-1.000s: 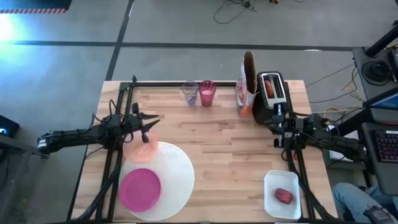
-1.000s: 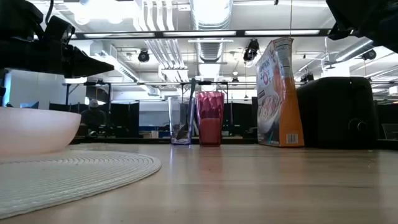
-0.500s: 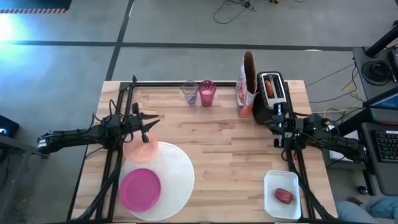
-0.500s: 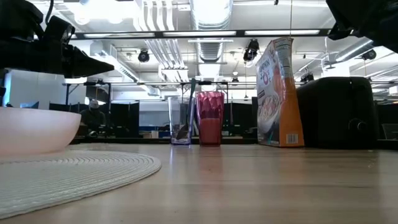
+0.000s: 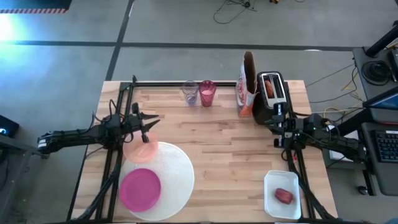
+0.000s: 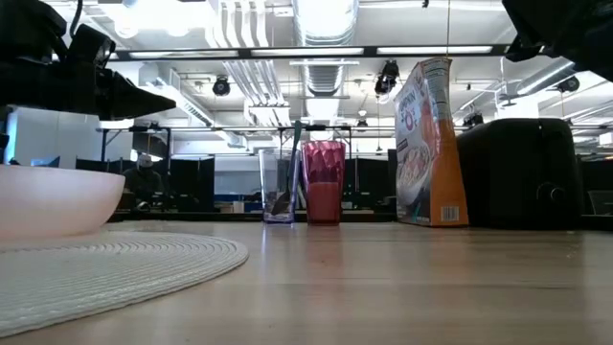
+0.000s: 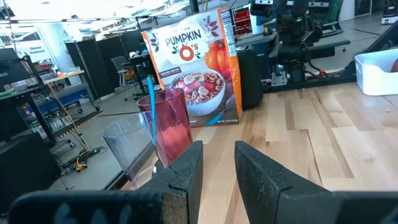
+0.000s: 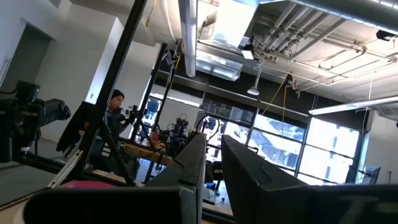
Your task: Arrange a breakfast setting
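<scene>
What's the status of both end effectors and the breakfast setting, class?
Left end effector empty above pale pink bowl. Right end effector empty beside black toaster. Magenta plate on large white placemat.

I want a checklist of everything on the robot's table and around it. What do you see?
Surface: wooden table, bare in the middle.
Job's things: pink bowl and magenta plate on the white placemat; pink cup at the far edge; red food in a white tray; bun in the toaster.
Clutter: clear tumbler with spoon, cereal box.
Grippers: left gripper above the bowl, fingers slightly apart, empty; right gripper by the toaster, fingers slightly apart, empty.
Cables: on the floor beyond the table and at its right.
Surroundings: grey floor, keyboard at right.
</scene>
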